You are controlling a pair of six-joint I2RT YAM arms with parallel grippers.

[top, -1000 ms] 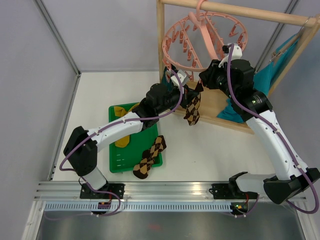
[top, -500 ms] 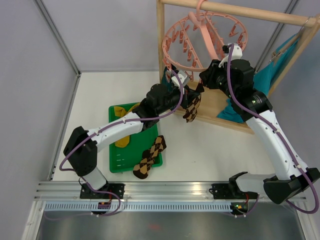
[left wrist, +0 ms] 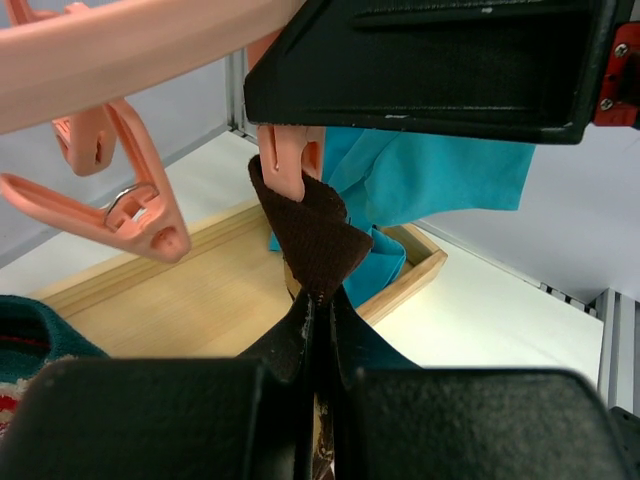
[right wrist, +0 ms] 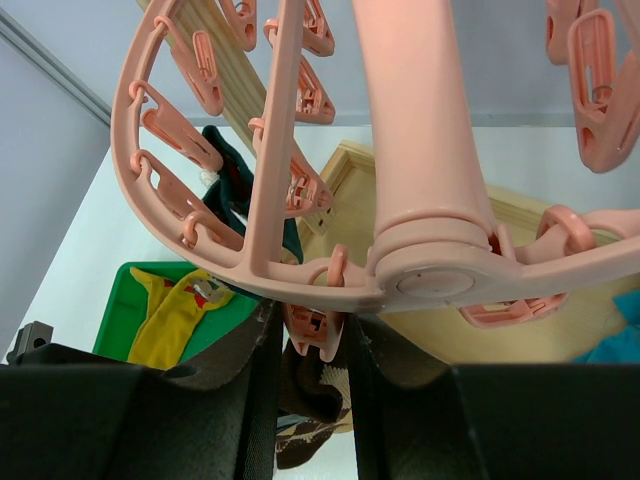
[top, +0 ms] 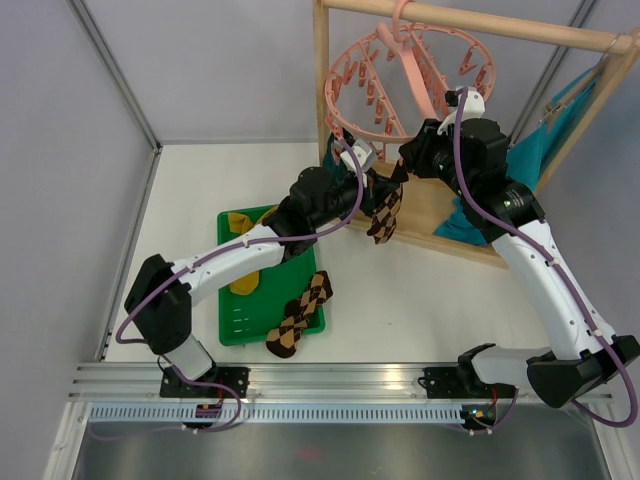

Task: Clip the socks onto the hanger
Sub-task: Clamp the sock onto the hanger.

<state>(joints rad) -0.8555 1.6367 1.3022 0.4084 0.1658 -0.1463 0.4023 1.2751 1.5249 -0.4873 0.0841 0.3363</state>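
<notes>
The pink hanger (top: 410,75) hangs by its hook from the wooden rail. My left gripper (left wrist: 320,305) is shut on the cuff of a brown argyle sock (left wrist: 318,238). The cuff's top edge sits in the mouth of a pink clip (left wrist: 287,160). The rest of this sock (top: 383,215) dangles below. My right gripper (right wrist: 312,330) is shut on that same clip (right wrist: 318,322), its fingers squeezing it from both sides under the ring. A second argyle sock (top: 300,313) and yellow socks (top: 243,270) lie on the green tray (top: 232,325). A dark teal sock (right wrist: 235,190) hangs from the hanger.
The wooden rack frame (top: 322,90) stands around the hanger, with its base board (left wrist: 200,290) under my grippers. A turquoise cloth (top: 545,125) hangs at the rack's right side. Other pink clips (left wrist: 130,215) dangle close on the left.
The held argyle sock has shifted slightly up and left toward the clip. Both arms have barely moved and both grips are unchanged.
</notes>
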